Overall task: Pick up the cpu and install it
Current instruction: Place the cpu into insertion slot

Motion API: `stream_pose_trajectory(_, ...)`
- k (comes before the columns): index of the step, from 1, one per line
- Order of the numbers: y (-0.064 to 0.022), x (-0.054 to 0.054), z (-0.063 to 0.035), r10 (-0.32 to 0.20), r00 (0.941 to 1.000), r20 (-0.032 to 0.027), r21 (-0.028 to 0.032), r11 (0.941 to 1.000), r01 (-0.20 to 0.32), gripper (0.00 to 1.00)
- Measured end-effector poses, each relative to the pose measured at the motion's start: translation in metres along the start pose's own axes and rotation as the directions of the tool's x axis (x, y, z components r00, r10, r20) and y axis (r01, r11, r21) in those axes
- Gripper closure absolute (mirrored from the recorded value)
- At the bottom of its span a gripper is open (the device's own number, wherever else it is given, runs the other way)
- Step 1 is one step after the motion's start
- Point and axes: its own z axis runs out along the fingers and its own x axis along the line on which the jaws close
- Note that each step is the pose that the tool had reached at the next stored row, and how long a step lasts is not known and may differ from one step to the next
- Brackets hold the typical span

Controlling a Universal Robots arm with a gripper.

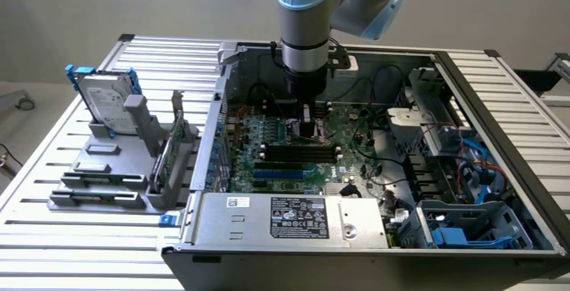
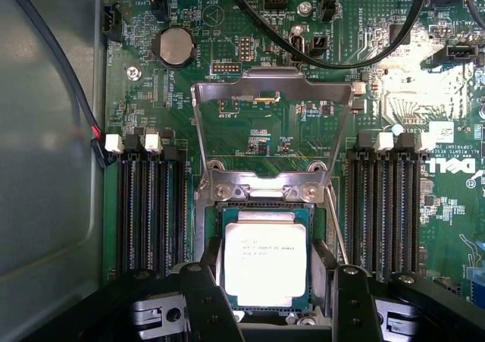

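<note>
Case (image 1: 223,221), open-topped, houses the motherboard (image 2: 144,107) around the socket (image 2: 212,236). Socket's load plate (image 2: 273,80) stands hinged up, leaving the seat free for the cpu (image 2: 265,255), which lies flat in the socket. Gripper (image 2: 280,296) hangs just above the socket, fingers (image 2: 204,296) spread open either side of the cpu, seemingly not clamping it.

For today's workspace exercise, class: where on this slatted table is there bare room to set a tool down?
Free: the silver slatted table in front of the grey plastic holder rack, and the strip at the exterior view's right of the open computer case. Crowded: inside the case.
</note>
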Motion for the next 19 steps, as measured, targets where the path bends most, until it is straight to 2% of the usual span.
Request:
stream_pose_trajectory(7,0.0000,0.000,0.0001,0.000,1.0000,-0.0003,0.0002,1.0000,0.000,0.44)
stream_pose_trajectory(8,0.0000,0.000,0.0001,0.000,1.0000,-0.0003,0.0003,1.0000,0.000,0.38)
stream_pose_trajectory(12,0.0001,0.000,-0.0007,0.000,1.0000,0.0002,0.0010,1.0000,0.000,0.38)
stream_pose_trajectory(19,0.0013,0.000,-0.0125,0.000,1.0000,0.0001,0.0018,1.0000,0.000,0.38)
